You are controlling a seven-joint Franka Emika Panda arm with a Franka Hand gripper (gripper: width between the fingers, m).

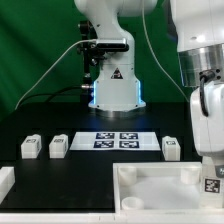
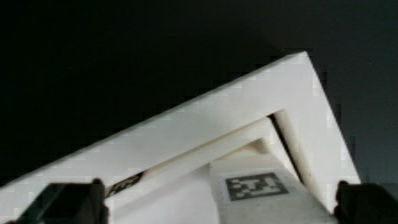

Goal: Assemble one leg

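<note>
The white panel (image 1: 150,172) lies at the front of the table, towards the exterior view's right. One leg (image 1: 212,185), a stubby white block with a square tag, stands at the panel's right corner. My gripper (image 1: 211,163) hangs just above it. In the wrist view the panel's corner (image 2: 214,120) fills the lower part of the frame, and the leg's tag (image 2: 258,186) shows between my dark fingers (image 2: 71,203). My gripper (image 2: 217,205) is open, with a gap on either side of the leg. Three more legs (image 1: 31,147), (image 1: 59,145), (image 1: 171,147) stand in a row behind.
The marker board (image 1: 118,139) lies between the loose legs, in front of the robot base (image 1: 112,90). A white block (image 1: 5,180) sits at the exterior view's left edge. The table is black.
</note>
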